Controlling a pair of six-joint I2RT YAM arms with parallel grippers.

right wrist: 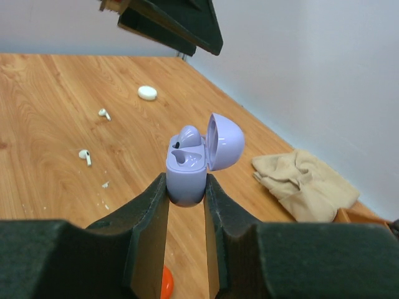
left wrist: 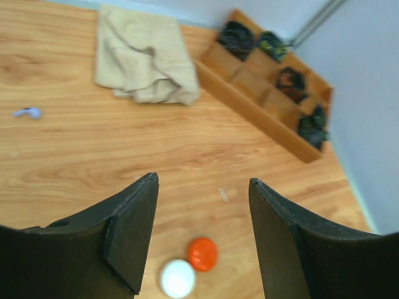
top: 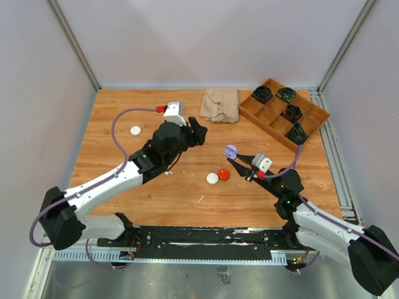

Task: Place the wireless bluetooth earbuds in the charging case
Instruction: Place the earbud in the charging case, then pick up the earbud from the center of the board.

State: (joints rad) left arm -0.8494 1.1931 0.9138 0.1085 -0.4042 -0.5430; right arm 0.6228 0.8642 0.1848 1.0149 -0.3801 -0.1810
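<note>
Two white earbuds [right wrist: 85, 156] lie flat on the table [right wrist: 37, 93], left of and beyond the right jaws [right wrist: 186, 185], the nearer one's stem running back toward them. Those jaws pinch the purple charging case [right wrist: 187, 163] upright, lid open rightward, mouth up. The left jaws [left wrist: 202, 187] stand spread, empty; between their tips sit a white puck [left wrist: 177, 278] and an orange puck [left wrist: 202, 253], side by side. Ahead lie a beige cloth [left wrist: 143, 56], a wooden tray [left wrist: 255, 110], and, far left, a purple earbud [left wrist: 28, 113].

No text, label, brand mark, number or sign is legible in any view; all visible surfaces appear unmarked or blurred.
</note>
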